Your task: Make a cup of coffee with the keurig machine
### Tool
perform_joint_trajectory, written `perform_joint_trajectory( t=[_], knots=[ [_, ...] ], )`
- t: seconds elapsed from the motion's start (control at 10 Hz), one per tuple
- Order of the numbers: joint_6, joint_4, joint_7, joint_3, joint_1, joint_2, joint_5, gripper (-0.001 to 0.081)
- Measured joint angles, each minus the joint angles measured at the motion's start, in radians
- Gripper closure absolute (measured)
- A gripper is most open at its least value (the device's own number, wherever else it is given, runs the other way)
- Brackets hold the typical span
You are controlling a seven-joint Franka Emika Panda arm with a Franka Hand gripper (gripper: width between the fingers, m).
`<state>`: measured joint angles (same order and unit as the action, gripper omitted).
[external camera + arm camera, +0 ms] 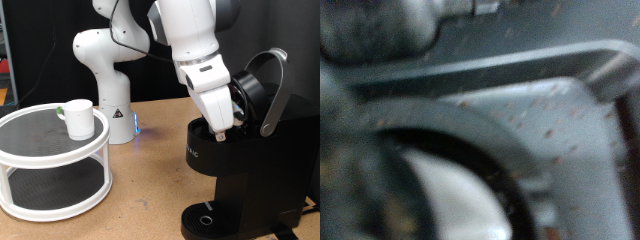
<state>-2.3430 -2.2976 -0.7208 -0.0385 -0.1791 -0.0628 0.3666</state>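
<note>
The white cup (pixel 78 118) with a green hint at its rim stands on the top tier of a round white two-tier stand (pixel 30 150) at the exterior view's left. The black keurig machine (pixel 245 175) stands at the right with its lid (pixel 262 90) swung up and open. My gripper (pixel 220 128) reaches down into the machine's open pod chamber; its fingertips are hidden inside. The wrist view is blurred and very close: a dark round chamber rim (pixel 470 130) with a pale surface inside (pixel 450 200), and the silver-grey handle band (pixel 520 65). No pod shows clearly.
The robot's white base (pixel 105 90) stands behind the stand, with a small blue light beside it. The machine's round drip base (pixel 205 218) is at the bottom. A wooden tabletop (pixel 140 190) lies between the stand and the machine.
</note>
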Motion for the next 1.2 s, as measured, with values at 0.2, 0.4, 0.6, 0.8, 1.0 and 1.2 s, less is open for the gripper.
perform_joint_trajectory(
  t=[0.2, 0.4, 0.6, 0.8, 1.0, 1.2],
  knots=[
    [-0.060, -0.014, -0.041, 0.002, -0.001, 0.003, 0.059, 0.0024],
    [-0.119, -0.048, -0.141, 0.000, -0.001, -0.009, 0.175, 0.0006],
    [-0.131, -0.071, -0.226, -0.008, 0.001, -0.029, 0.258, 0.0003],
    [-0.129, -0.091, -0.276, -0.024, 0.002, -0.059, 0.301, 0.0003],
    [-0.127, -0.120, -0.319, -0.041, 0.004, -0.098, 0.345, 0.0003],
    [-0.112, -0.139, -0.339, -0.053, 0.004, -0.135, 0.370, 0.0003]
  ],
)
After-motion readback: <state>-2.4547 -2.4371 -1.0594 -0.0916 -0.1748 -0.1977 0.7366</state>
